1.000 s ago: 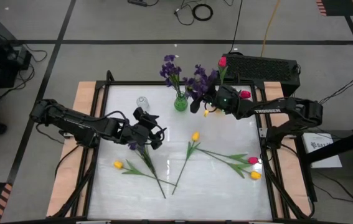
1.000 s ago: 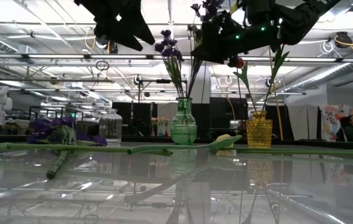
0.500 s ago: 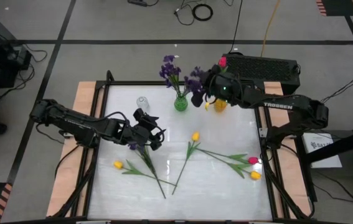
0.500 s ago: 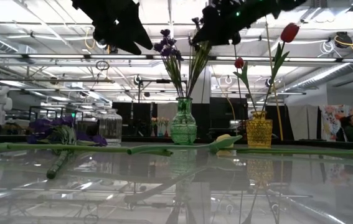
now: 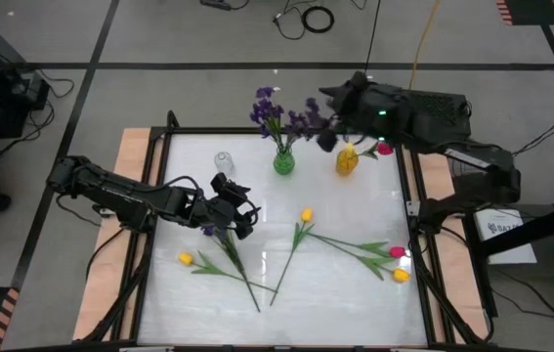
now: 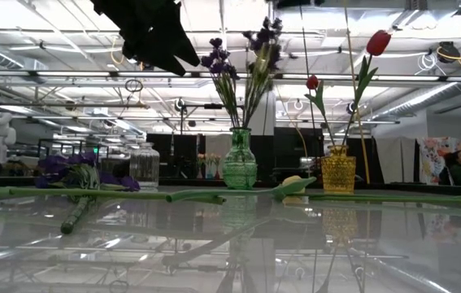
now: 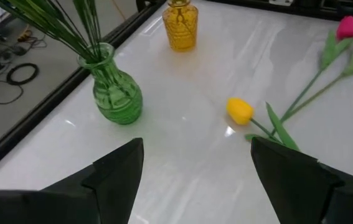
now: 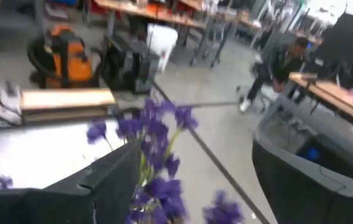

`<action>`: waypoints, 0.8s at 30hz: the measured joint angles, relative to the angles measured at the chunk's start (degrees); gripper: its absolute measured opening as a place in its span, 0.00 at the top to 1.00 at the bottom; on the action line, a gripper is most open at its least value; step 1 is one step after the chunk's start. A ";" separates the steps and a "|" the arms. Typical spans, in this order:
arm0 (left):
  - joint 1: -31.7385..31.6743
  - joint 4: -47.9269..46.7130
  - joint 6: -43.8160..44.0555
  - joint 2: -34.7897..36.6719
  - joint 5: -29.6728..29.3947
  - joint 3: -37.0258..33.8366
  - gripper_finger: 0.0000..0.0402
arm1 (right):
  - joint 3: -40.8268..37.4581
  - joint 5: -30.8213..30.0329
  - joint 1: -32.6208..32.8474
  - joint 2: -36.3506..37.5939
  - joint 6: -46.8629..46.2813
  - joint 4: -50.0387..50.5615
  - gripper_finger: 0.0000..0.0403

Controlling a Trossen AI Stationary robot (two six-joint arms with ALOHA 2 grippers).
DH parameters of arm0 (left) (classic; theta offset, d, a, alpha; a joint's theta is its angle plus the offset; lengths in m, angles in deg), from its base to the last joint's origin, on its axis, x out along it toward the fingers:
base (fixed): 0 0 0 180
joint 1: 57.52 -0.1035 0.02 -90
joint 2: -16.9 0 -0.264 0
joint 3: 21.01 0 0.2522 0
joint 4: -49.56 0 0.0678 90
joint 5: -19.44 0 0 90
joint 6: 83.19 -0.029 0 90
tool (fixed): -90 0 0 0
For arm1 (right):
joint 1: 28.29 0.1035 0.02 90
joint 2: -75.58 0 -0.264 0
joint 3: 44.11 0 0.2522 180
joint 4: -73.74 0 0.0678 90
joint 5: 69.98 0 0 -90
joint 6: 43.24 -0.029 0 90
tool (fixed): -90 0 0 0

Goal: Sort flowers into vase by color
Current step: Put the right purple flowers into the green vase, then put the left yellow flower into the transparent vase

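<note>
My left gripper hangs open well above a purple bunch that lies on the table. My right gripper is open, raised near the far edge beside the tops of the purple flowers, touching nothing. These stand by their stems in the green vase. Pink-red tulips stand in the amber vase. Yellow tulips and a pink and yellow pair lie flat on the table.
A clear glass jar stands left of the green vase. Long green stems cross the table's middle and near part. A raised dark frame and wooden strips border the white table. A black case sits beyond the far right corner.
My right gripper has risen and drawn back toward the far edge, away from the green vase, leaving the low view. The purple bunch it was next to stays standing in the green vase. The tall pink-red tulip in the amber vase now shows free of the arm.
</note>
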 joint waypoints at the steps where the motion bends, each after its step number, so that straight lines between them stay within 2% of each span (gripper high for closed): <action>1: 0.00 0.00 0.00 0.00 0.05 0.00 0.24 | 0.79 0.13 0.41 0.99 -0.29 1.30 0.26; 7: 0.53 -0.02 0.00 0.34 0.18 0.00 0.24 | 1.08 4.83 7.25 6.86 -5.50 9.91 0.26; 13: 2.69 -0.79 2.07 2.71 2.78 0.00 0.24 | -5.87 4.50 20.45 10.08 -11.88 12.15 0.27; 19: 9.67 -3.60 15.15 3.25 3.08 -0.20 0.24 | -14.90 -3.56 33.55 9.91 -18.07 7.02 0.30; 24: 16.85 -4.61 30.06 0.14 2.82 -1.85 0.24 | -24.02 -4.41 39.88 8.73 -22.25 -4.26 0.32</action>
